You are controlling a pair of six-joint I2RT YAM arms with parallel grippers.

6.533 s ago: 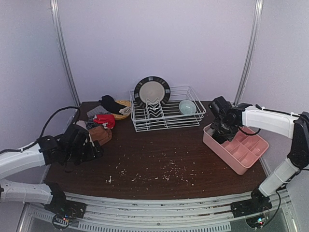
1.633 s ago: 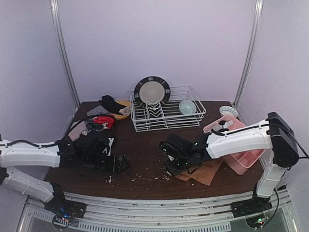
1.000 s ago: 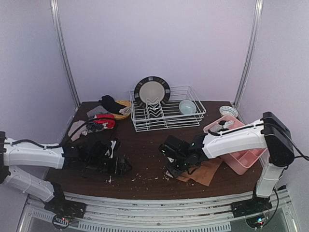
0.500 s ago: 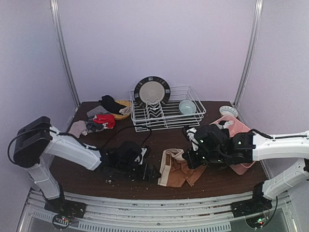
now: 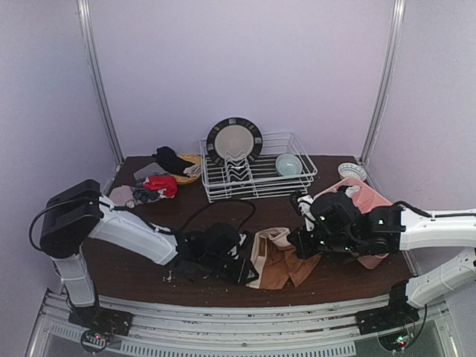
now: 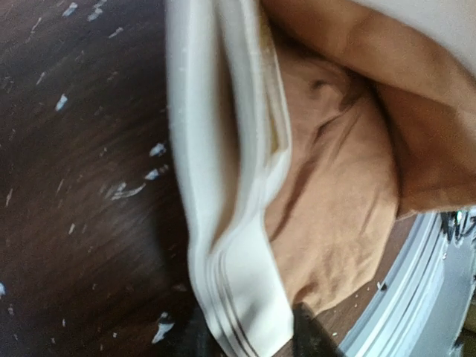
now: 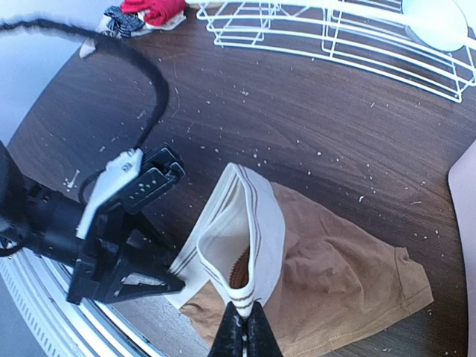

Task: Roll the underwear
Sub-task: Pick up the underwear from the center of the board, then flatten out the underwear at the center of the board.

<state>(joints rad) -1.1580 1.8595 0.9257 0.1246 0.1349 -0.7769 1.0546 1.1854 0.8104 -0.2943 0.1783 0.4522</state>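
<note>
Item: brown underwear [image 5: 281,265] with a pale waistband [image 5: 260,253], lying at the near middle of the worktop [image 5: 223,212], between the two tools.
Axis: long axis runs left–right across the worktop; the waistband end points toward the left arm and the brown body spreads to the right.
Waistband: its edge runs near-to-far, and part of it is raised into an open loop.
Right tool [image 7: 244,329]: tips together, pinching the raised waistband.
Left tool [image 6: 253,343]: one finger on each side of the band's end; cannot tell whether it is clamped.
Right wrist view: shows the loop standing off the surface, with the left tool at the band's flat corner.
Left wrist view: close on the striped band folded over brown cloth; the loop is not readable here.
Top view: pile of other garments [image 5: 158,184] at far left; wire rack [image 5: 256,182] holding a plate [image 5: 234,140] and a bowl [image 5: 288,163]; pink tray [image 5: 363,195] behind the right arm.
Surface: dark brown wood, strewn with pale crumbs.
Room: pale lilac walls.
</note>
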